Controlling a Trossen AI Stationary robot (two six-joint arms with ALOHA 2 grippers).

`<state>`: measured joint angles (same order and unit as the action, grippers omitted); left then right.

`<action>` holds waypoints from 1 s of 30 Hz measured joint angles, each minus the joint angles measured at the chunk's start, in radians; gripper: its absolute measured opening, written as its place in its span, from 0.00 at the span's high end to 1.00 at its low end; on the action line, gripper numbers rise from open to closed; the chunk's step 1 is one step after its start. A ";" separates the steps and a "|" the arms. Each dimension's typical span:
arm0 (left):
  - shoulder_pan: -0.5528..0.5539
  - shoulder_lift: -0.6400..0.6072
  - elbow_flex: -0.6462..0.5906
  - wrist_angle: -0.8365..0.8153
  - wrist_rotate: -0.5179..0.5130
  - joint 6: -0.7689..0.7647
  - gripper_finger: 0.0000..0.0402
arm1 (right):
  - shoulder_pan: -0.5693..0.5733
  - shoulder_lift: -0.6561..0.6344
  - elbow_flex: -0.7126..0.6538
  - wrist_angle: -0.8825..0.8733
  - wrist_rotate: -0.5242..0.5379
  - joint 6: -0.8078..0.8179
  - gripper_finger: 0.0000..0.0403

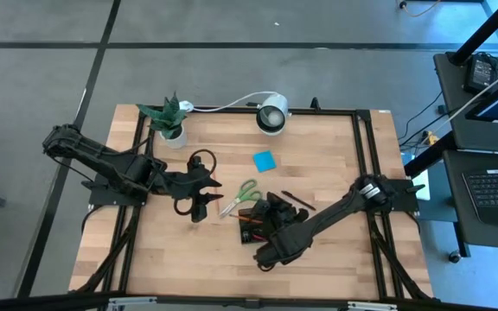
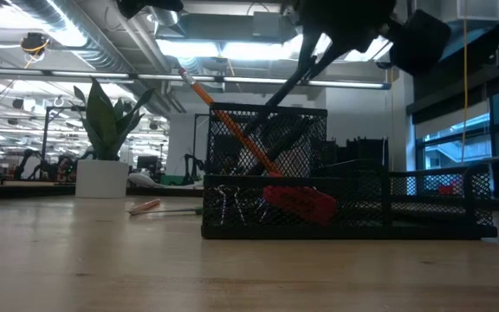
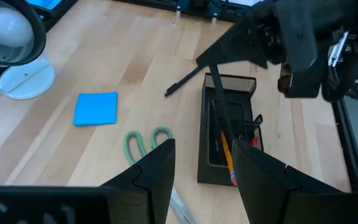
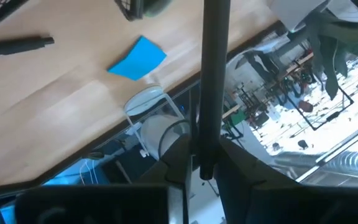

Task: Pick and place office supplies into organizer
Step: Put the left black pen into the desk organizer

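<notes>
The organizer [image 3: 242, 81], a low black mesh tray, stands near the table's middle with an orange pencil [image 3: 227, 155], dark pens and a red piece [image 2: 301, 204] in it. My right gripper [image 4: 204, 168] hangs over it, shut on a black pen [image 3: 219, 99]. Another black pen [image 3: 184, 81] lies on the table by the organizer's far end. Green-handled scissors [image 3: 145, 140] lie flat to the organizer's left, and a blue sticky-note pad lies flat beyond the organizer, toward the far edge. My left gripper [image 3: 207, 171] hovers open near the scissors, holding nothing. My right gripper pinches the black pen near its upper end [image 4: 204, 146] between its two fingers. The pen runs crosswise to the fingers, at a steep angle to them. It slants downward, and its lower end [image 3: 230, 138] reaches into the organizer.
A white round lamp [image 1: 272, 117] and a potted green plant [image 1: 167, 119] stand along the table's far edge. Bare wood lies along the near edge and at the right of the table [image 1: 335, 259]. Monitors and a keyboard stand beyond the table's right edge.
</notes>
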<state>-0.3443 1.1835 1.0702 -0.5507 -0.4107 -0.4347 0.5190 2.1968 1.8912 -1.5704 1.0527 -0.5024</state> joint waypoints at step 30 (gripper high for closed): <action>-0.001 0.000 0.000 -0.001 0.004 0.002 0.62 | -0.003 0.054 0.000 0.023 -0.082 0.030 0.78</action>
<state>-0.3450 1.1838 1.0702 -0.5514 -0.4071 -0.4324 0.5163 2.2509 1.8915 -1.5471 0.9707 -0.4728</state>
